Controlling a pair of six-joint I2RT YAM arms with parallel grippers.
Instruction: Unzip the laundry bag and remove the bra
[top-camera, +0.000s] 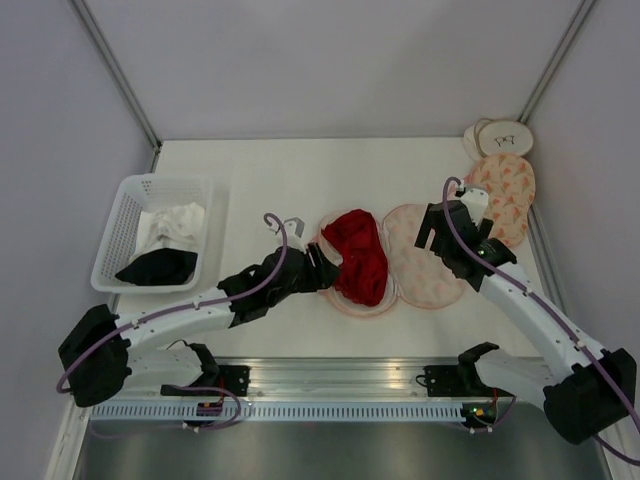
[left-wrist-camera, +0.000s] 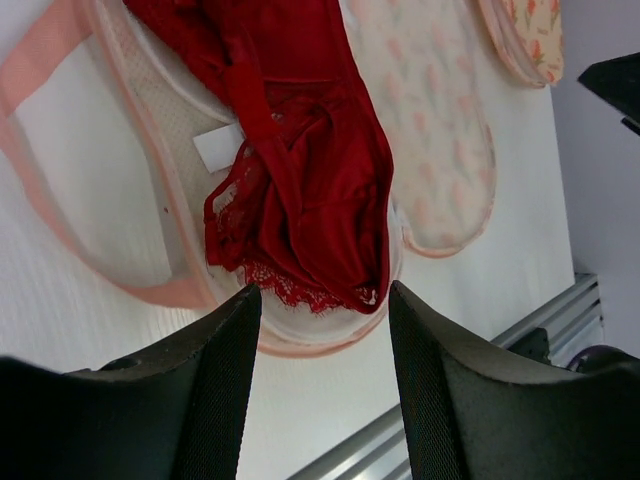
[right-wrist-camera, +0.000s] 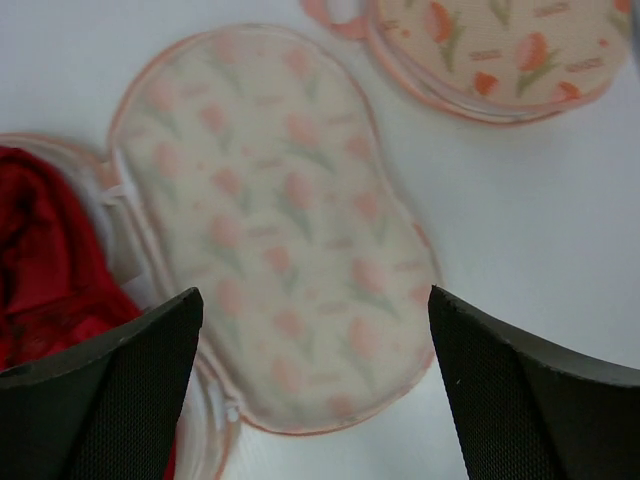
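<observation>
A basket (top-camera: 165, 181) of clothes sits by the table's (top-camera: 300, 170) left edge. The left gripper (left-wrist-camera: 325, 300) is open, nothing held, at the left rim of the laundry bag (top-camera: 425, 260). The bag lies unzipped and spread flat mid-table, its long axis running left to right. The red bra (top-camera: 358, 255) fills its left half. The right gripper (right-wrist-camera: 315, 300) hangs wide open over the right half. A rounder pouch (top-camera: 505, 195) lies by the right edge.

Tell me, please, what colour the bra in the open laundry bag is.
The bra is red with lace edging; clearest in the left wrist view.
</observation>
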